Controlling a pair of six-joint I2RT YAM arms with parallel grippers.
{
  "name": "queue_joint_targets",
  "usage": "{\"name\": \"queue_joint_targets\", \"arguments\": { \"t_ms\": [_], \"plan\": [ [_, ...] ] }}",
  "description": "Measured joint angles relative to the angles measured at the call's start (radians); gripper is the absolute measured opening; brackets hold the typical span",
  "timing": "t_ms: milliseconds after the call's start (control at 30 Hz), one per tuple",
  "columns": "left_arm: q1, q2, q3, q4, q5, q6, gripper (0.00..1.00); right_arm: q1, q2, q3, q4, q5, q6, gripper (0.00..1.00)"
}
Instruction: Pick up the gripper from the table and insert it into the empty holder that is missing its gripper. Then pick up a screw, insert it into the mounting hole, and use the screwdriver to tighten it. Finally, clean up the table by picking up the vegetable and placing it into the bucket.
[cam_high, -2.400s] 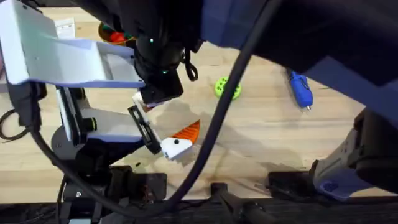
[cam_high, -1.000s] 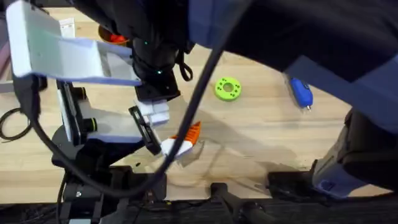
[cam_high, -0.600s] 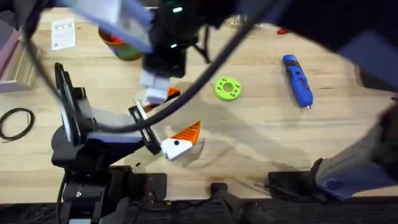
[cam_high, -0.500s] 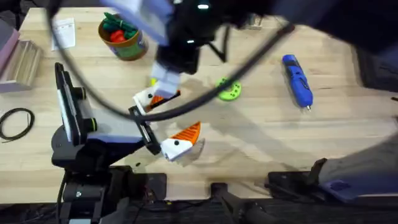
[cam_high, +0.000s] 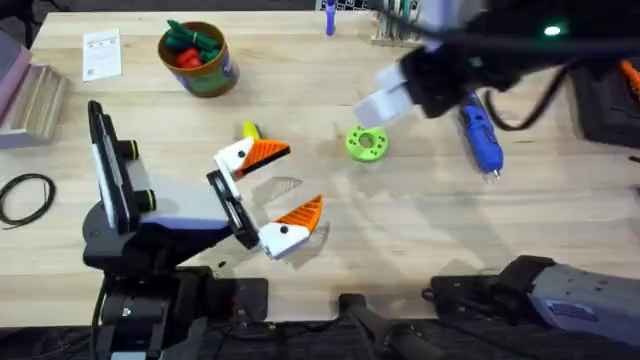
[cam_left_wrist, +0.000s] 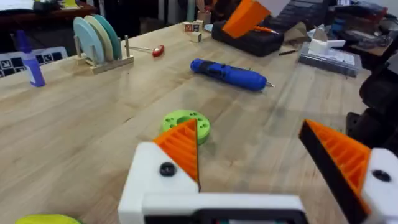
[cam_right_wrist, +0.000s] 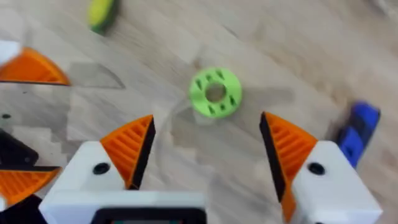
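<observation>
Both grippers parted and holding nothing over the wooden table (cam_high: 400, 240).

The left gripper (cam_high: 275, 190) sits left of centre; the right gripper (cam_right_wrist: 205, 155) hangs above the green disc (cam_high: 366, 142). The screwdriver (cam_high: 479, 135) lies upper right, the vegetable (cam_high: 249, 131) beside the left fingers, the bucket (cam_high: 197, 62) upper left.

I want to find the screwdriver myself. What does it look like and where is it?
Look at the wooden table, toward its far right side. Past the green disc with holes lies the screwdriver: long, blue and pen-shaped, with a thin metal tip. Nothing else near it is blue.
</observation>
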Motion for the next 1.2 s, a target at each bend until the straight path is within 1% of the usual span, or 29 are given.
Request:
{"name": "queue_joint_targets", "arguments": {
  "t_ms": [200, 333, 433, 667, 933, 1067, 1100, 1133, 1167, 1200],
  "plan": [
    [0.000, 0.000, 0.000, 0.000, 0.000, 0.000, 0.986, -0.129, -0.044, -0.002, -0.105, 0.013, 0.083, 0.991],
    [0.000, 0.000, 0.000, 0.000, 0.000, 0.000, 0.986, -0.189, -0.048, -0.005, -0.105, 0.015, 0.102, 0.990],
    [0.000, 0.000, 0.000, 0.000, 0.000, 0.000, 0.986, -0.219, -0.048, -0.018, -0.068, 0.015, 0.117, 0.991],
    [0.000, 0.000, 0.000, 0.000, 0.000, 0.000, 0.986, -0.235, -0.048, -0.025, 0.030, 0.015, 0.130, 0.991],
    [0.000, 0.000, 0.000, 0.000, 0.000, 0.000, 0.986, -0.235, -0.046, -0.025, 0.027, 0.015, 0.130, 0.990],
    [0.000, 0.000, 0.000, 0.000, 0.000, 0.000, 0.986, -0.235, -0.026, -0.025, 0.012, 0.015, 0.130, 0.992],
    [0.000, 0.000, 0.000, 0.000, 0.000, -0.002, 0.969, -0.235, -0.018, -0.025, 0.006, 0.015, 0.130, 0.992],
    [0.000, 0.000, 0.000, 0.000, 0.000, 0.000, 0.827, -0.235, -0.011, -0.025, -0.003, 0.015, 0.130, 0.992],
    [0.000, 0.000, 0.000, 0.000, 0.000, 0.000, 0.659, -0.235, -0.003, -0.026, -0.014, 0.015, 0.130, 0.991],
    [0.000, 0.000, 0.000, 0.000, 0.000, 0.000, 0.524, -0.235, 0.002, -0.026, -0.022, 0.015, 0.130, 0.991]
  ]
}}
